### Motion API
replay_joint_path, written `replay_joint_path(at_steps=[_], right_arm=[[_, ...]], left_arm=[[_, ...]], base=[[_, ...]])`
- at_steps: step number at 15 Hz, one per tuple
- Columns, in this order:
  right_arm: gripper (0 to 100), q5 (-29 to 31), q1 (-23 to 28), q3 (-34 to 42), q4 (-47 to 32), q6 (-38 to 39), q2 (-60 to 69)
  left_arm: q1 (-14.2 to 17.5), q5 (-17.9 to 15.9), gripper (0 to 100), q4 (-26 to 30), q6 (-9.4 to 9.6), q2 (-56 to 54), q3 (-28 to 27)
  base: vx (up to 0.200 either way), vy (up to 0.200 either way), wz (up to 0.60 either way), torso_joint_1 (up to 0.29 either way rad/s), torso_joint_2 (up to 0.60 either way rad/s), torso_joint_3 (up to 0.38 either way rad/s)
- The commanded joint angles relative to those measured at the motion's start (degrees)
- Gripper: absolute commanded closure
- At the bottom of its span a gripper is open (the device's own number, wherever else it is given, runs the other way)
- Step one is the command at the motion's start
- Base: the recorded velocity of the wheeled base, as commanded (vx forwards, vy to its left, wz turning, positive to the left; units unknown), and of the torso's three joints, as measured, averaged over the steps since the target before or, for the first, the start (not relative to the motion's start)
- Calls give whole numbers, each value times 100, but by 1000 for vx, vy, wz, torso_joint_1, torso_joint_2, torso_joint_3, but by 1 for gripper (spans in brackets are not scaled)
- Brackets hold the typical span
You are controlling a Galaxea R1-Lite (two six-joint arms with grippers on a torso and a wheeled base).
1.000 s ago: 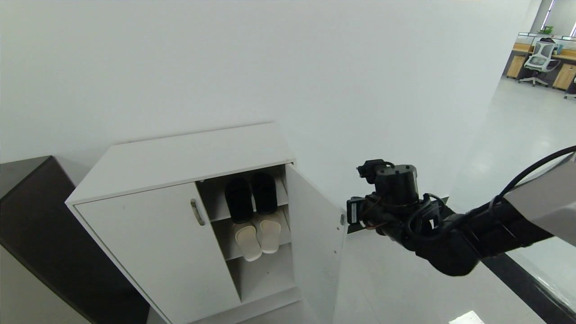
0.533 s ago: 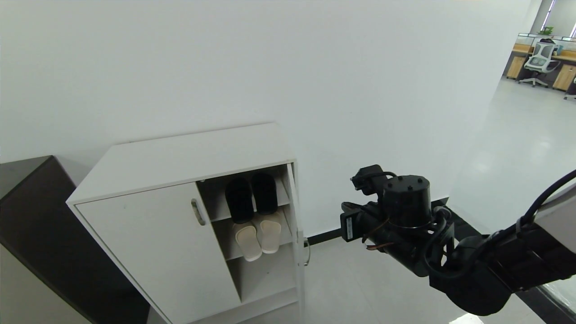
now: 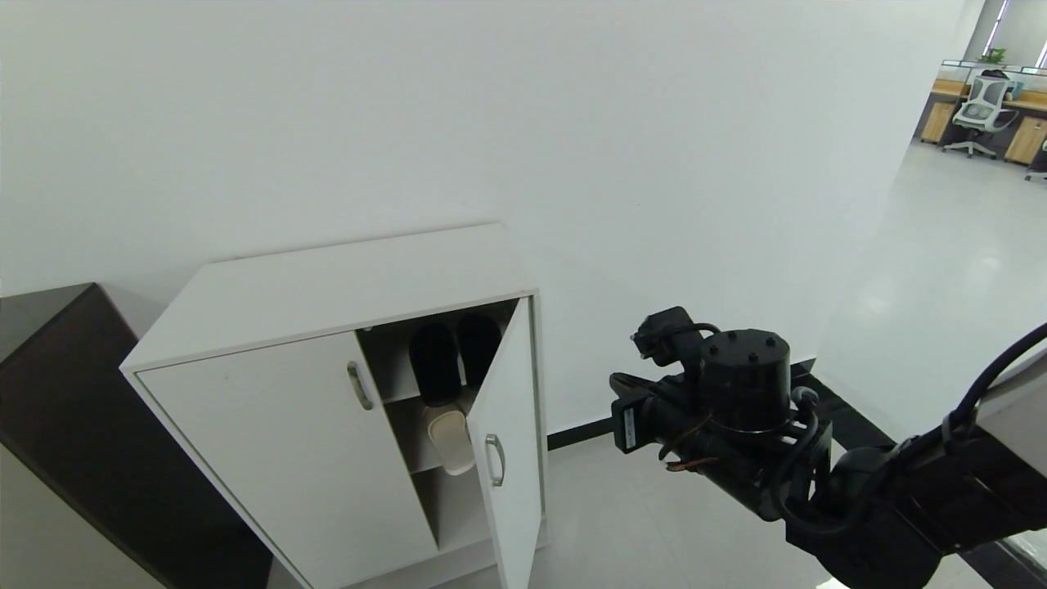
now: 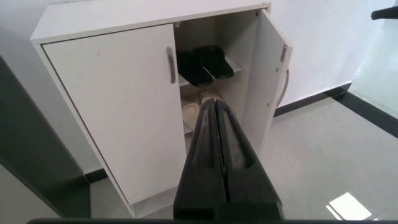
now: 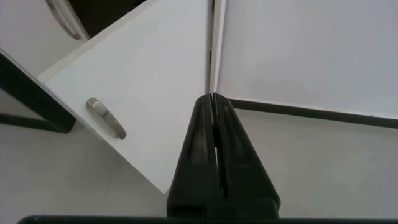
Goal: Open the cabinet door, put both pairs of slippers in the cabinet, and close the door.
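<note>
The white cabinet [image 3: 343, 278] stands against the wall with its left door shut. Its right door [image 3: 509, 425] hangs about half open, handle [image 3: 494, 460] facing outward. A black pair of slippers [image 3: 435, 364] lies on the upper shelf and a beige pair [image 3: 448, 438] on the shelf below, both partly hidden by the door. My right arm [image 3: 736, 409] is to the right of the door. The right gripper [image 5: 213, 98] is shut and empty, pointing at the door's outer face [image 5: 155, 87]. The left gripper [image 4: 215, 102] is shut and empty, held back from the cabinet opening.
A dark panel [image 3: 74, 425] stands against the cabinet's left side. A black skirting strip [image 3: 581, 432] runs along the white wall. Open grey floor [image 3: 924, 278] extends to the right, with a desk and office chair [image 3: 986, 106] far off.
The right door has swung from wide open to about half shut, covering part of both pairs of slippers. My right arm has moved a short way after it.
</note>
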State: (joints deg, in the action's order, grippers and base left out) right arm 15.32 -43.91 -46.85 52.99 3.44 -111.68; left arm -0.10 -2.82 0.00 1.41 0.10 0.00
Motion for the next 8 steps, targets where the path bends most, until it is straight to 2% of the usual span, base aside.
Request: replay_joint_path(at_steps=[1, 5, 8], right_arm=[[100, -3, -12, 88, 9, -45, 6], [100, 6, -47, 123, 9, -89, -47], [100, 15, -91, 132, 18, -124, -91]], left_arm=[[1, 0, 100, 0, -1, 8, 0], [1, 0, 100, 0, -1, 8, 0], [1, 0, 100, 0, -1, 8, 0]], base=[[0, 0, 0, 0, 0, 0], [0, 0, 0, 0, 0, 0], [0, 0, 600, -2, 1, 1]])
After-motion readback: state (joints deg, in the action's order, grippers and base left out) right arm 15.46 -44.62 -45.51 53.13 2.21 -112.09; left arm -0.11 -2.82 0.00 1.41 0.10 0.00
